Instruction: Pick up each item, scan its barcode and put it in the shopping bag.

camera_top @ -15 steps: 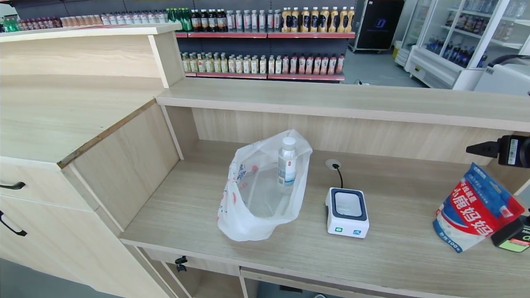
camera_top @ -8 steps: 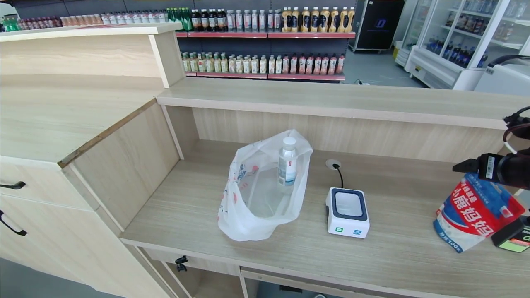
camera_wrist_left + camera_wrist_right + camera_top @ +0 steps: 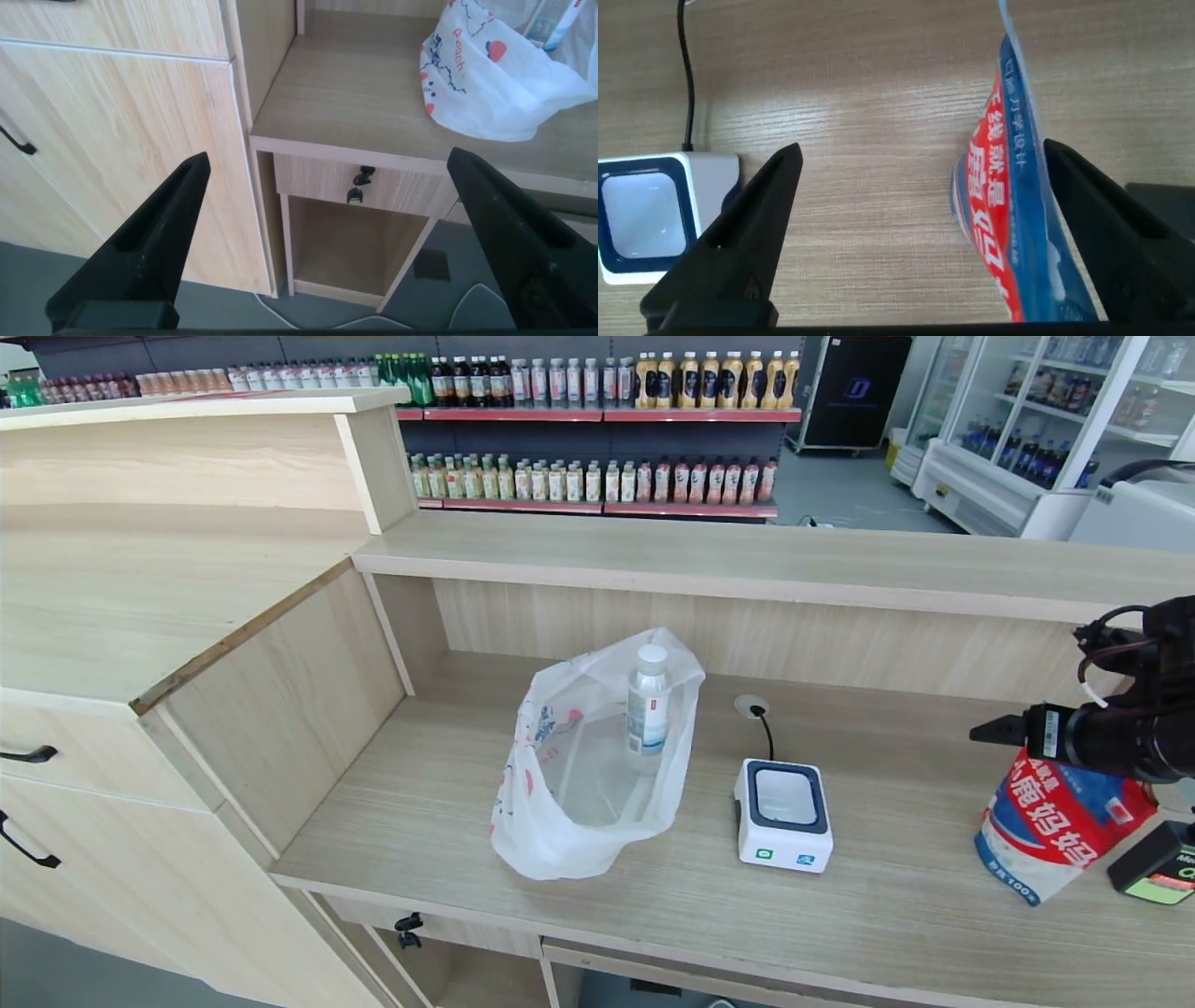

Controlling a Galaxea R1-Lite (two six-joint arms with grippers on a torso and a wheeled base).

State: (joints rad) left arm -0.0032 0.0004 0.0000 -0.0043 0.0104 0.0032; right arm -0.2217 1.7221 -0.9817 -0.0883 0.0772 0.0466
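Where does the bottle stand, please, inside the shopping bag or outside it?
Inside: the bottle stands upright within the open shopping bag, film rising around it.

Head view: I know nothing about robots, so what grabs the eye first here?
A white shopping bag sits midway along the counter with a clear bottle upright inside, a small white scanner to its right. At the counter's right end stands a red-and-blue pouch, the open right end effector over its top.

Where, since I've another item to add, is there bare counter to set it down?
The widest bare counter lies between the scanner and the pouch. More lies between the shopping bag and the left side wall. Crowded: the right end, with the right end effector over the pouch.
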